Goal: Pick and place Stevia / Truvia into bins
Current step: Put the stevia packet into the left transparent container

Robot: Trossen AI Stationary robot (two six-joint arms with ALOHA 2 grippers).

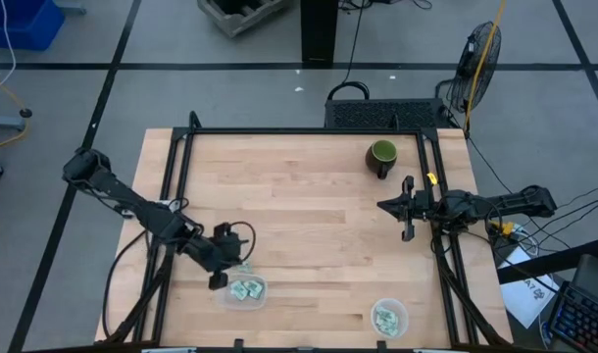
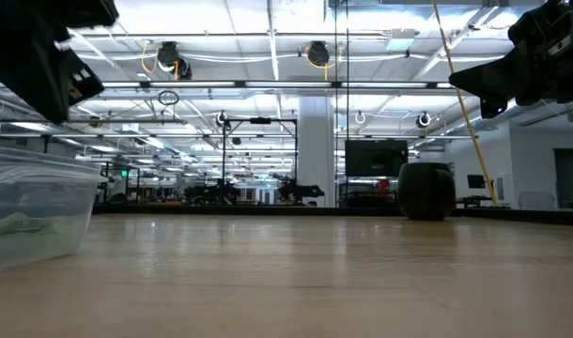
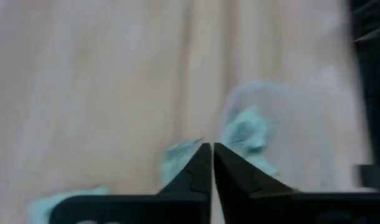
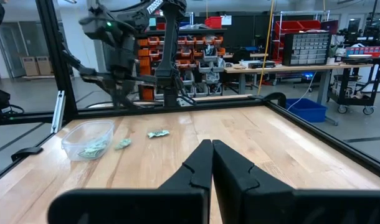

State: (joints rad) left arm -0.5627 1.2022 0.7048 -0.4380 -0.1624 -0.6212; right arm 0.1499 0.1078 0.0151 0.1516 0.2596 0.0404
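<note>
The whole table is seen at a slant from above in the high view. In the low view it is looked across level from table-top height, very near the rounded-rectangular bin. That bin is shared with the right wrist view, taken from farther off. The left wrist view is held close over the wood.

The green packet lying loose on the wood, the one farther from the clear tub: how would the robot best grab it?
Probably from straight above. The sachet lies flat on the table, so no side gives any purchase. The fingers should straddle its narrow width and pinch across the middle. The left gripper looks nearest.
</note>
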